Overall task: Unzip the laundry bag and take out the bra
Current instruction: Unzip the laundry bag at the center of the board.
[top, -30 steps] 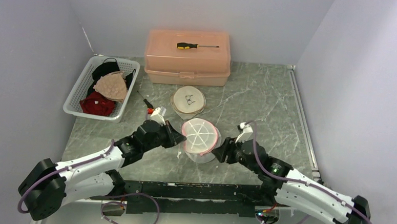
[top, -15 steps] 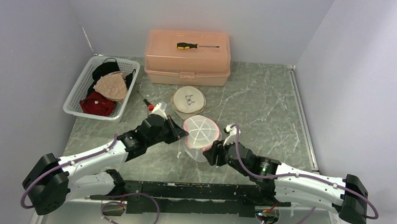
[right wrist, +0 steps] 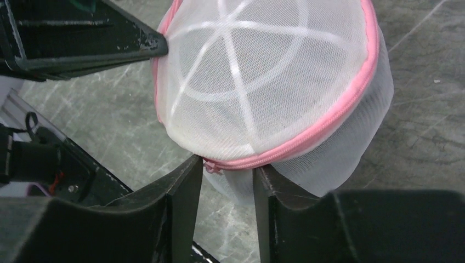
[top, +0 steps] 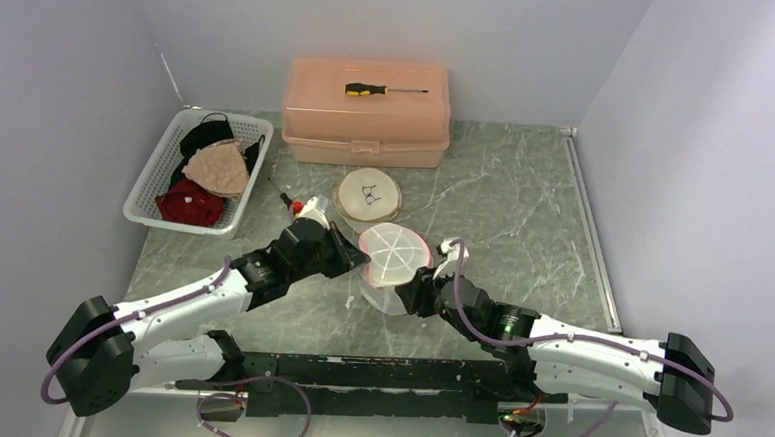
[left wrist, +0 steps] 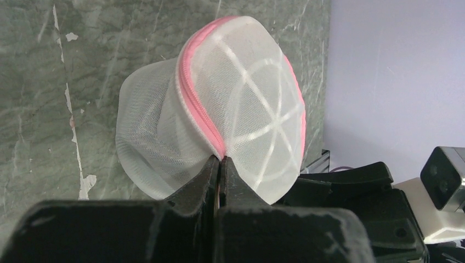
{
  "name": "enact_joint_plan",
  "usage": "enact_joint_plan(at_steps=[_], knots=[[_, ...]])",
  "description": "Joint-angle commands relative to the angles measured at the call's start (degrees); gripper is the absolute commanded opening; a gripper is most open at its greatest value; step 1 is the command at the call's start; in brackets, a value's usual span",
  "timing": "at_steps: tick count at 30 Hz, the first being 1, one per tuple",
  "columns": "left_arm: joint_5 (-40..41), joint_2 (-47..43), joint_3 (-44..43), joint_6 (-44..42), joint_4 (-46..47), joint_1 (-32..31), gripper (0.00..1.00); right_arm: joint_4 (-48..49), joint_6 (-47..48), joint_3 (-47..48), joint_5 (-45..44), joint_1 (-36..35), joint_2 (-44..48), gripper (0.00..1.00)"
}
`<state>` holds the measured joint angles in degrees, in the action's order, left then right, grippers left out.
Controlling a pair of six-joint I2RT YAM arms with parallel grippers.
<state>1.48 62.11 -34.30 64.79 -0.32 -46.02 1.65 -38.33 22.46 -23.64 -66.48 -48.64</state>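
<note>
White mesh laundry bag (left wrist: 219, 126) with pink zipper (left wrist: 198, 109) trim.

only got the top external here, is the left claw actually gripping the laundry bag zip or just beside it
Observer: The left wrist view shows the left claw shut on the pink zipper seam of the laundry bag.
Operator: and the right claw, closed yet
Observer: No, the right claw is open, its fingers either side of the seam.
Operator: zip opened at all
Observer: Along the stretch the right wrist view shows, it is shut, with a small pink pull beside one finger.
</note>
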Motion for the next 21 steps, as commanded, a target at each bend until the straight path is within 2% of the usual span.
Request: enact_joint_plan(at_steps=[1, 4, 5, 8, 11, 14, 17, 21], knots=[[1.3, -0.3, -1.7, -0.5, 0.4, -0.8, 0.03, 3.3, -4.0, 0.7, -3.1, 0.4, 1.7, 0.37], [0.9, 0.6, -1.9, -1.6, 0.4, -1.0, 0.04, 4.4, -6.7, -0.4, -2.6, 1.6, 2.5, 0.24], [0.7, 1.0, -2.0, -2.5, 0.4, -1.1, 0.10, 5.0, -7.4, -0.8, -1.8, 2.3, 2.9, 0.22], [0.9, 0.9, -1.8, -4.3, -1.1, -1.5, 0.39, 5.4, -9.1, -1.8, 0.8, 4.6, 4.5, 0.20], [3.2, -0.9, -1.3, -6.3, -3.8, -2.3, 0.54, 5.6, -10.0, -2.1, 3.0, 6.4, 5.7, 0.19], [6.6, -4.4, -0.7, -8.8, -7.3, -2.7, 0.62, 5.4, -10.9, -2.1, 5.1, 7.8, 6.3, 0.19], [10.1, -7.1, -0.6, -13.3, -9.8, -3.7, 0.64, 5.1, -12.0, -2.2, 6.9, 8.9, 6.8, 0.21], [12.7, -8.8, -1.8, -17.4, -10.9, -6.0, 0.71, 4.1, -13.0, -2.2, 8.9, 10.2, 7.6, 0.34]])
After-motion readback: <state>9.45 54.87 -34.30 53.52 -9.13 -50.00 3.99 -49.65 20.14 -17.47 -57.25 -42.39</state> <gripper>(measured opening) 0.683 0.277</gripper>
